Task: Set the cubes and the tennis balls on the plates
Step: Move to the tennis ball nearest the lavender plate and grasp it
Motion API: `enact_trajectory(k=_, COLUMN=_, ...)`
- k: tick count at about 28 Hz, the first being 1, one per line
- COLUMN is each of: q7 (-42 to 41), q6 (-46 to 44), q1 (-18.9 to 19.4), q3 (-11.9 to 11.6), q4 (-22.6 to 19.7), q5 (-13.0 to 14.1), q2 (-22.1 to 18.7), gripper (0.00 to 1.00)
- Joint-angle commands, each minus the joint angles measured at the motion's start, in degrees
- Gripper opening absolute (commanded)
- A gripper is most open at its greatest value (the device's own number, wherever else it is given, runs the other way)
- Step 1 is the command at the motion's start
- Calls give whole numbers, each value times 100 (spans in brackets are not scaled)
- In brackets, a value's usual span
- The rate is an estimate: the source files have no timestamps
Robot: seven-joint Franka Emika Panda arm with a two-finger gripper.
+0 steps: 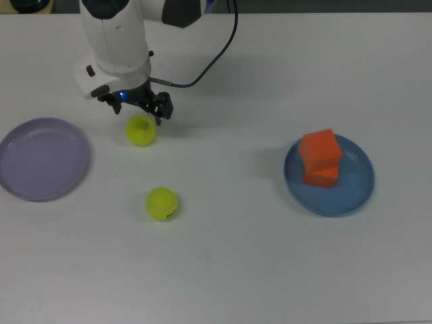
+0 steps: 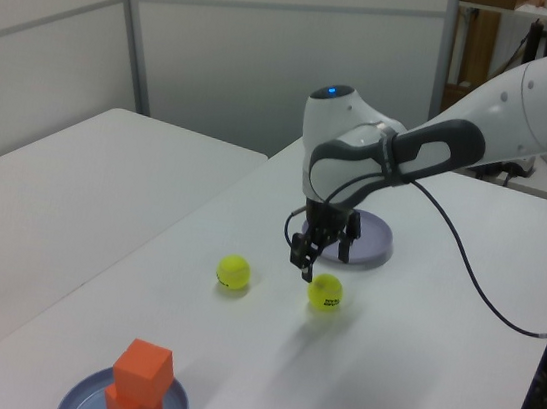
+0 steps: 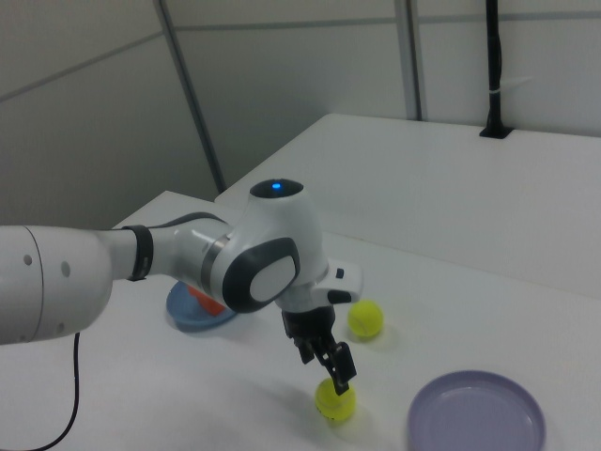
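- Your gripper [image 1: 133, 106] sits in the upper left of the top view, just above one tennis ball [image 1: 140, 130]; its fingers stand apart, with nothing between them
- In the left view the gripper [image 2: 325, 257] hangs at frame centre, directly over that ball [image 2: 324, 292]; in the right view the gripper [image 3: 329, 364] is just above the same ball [image 3: 335, 400] at lower centre
- The second tennis ball [image 1: 162, 203] lies on the bare table [image 1: 223, 270], lower left of centre in the top view, well apart from the gripper
- The lavender plate [image 1: 43, 159] lies at the left edge of the top view, with nothing on it
- The blue plate [image 1: 351, 182] lies at centre right of the top view; you see the two orange cubes [image 1: 319, 157] stacked on it, the upper one turned slightly askew
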Motion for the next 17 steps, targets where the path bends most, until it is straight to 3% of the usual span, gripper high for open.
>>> enact_trajectory(k=1, q7=-254, q6=397, q1=-31, q3=-45, q4=-328, q5=179, q2=-13, gripper=100)
enact_trajectory(k=13, q7=-500, q6=757, q1=-84, q3=-45, q4=-311, q5=293, q2=418, gripper=99)
enact_trajectory(k=16, q7=-526, q6=862, q1=-92, q3=-45, q4=-311, q5=346, q2=427, gripper=68)
enact_trajectory(k=17, q7=-622, q6=889, q1=-110, q3=-45, q4=-302, q5=468, q2=427, gripper=29)
